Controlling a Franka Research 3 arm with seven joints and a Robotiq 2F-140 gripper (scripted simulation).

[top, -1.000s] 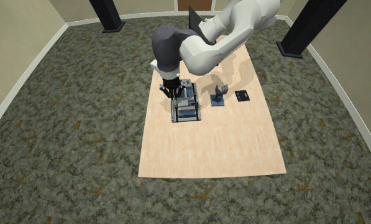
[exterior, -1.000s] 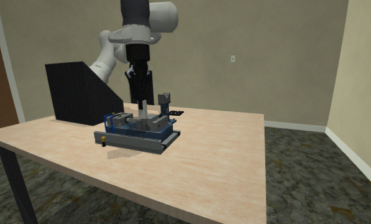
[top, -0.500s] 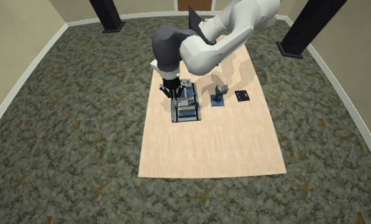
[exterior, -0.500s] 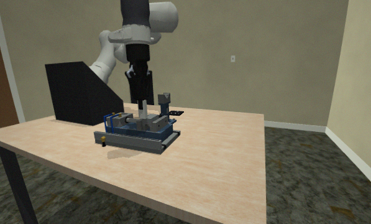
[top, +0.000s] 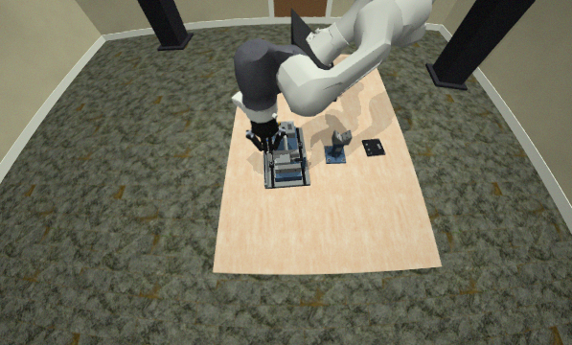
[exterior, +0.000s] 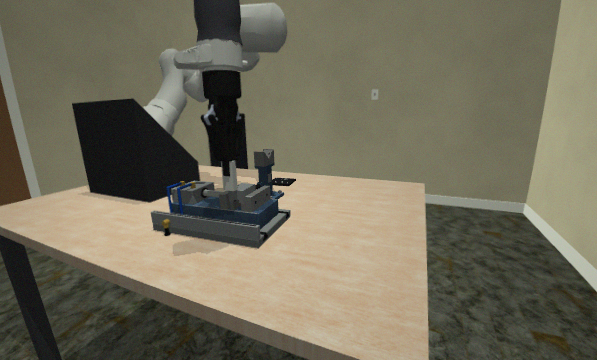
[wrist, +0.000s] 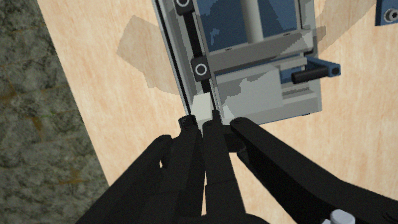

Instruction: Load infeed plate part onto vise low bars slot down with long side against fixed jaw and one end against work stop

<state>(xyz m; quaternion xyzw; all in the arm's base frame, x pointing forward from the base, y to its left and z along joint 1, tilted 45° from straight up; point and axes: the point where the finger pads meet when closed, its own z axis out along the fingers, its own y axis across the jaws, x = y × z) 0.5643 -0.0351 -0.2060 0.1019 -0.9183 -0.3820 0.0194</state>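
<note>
My gripper (top: 268,149) (exterior: 230,182) (wrist: 205,106) is shut and empty, pointing down. Its black fingertips are beside the part's end that faces away from the work stop. The part (top: 283,158) (exterior: 244,190) (wrist: 252,92), a light grey block, lies in the open vise between the moving jaw (exterior: 226,200) (wrist: 262,52) and the fixed jaw (top: 288,168) (exterior: 256,199) (wrist: 302,102). A small gap shows in the wrist view between the part's other end and the work stop (wrist: 308,76). The slot and the low bars are hidden; whether the part touches the fixed jaw is unclear.
The V-block (top: 341,138) (exterior: 264,158) stands on its blue stand beside the vise, with the black infeed plate (top: 373,147) (exterior: 284,181) beyond it. Bolt heads (wrist: 201,69) line the vise's side rail close to the fingers. A black panel (exterior: 128,150) stands behind the vise.
</note>
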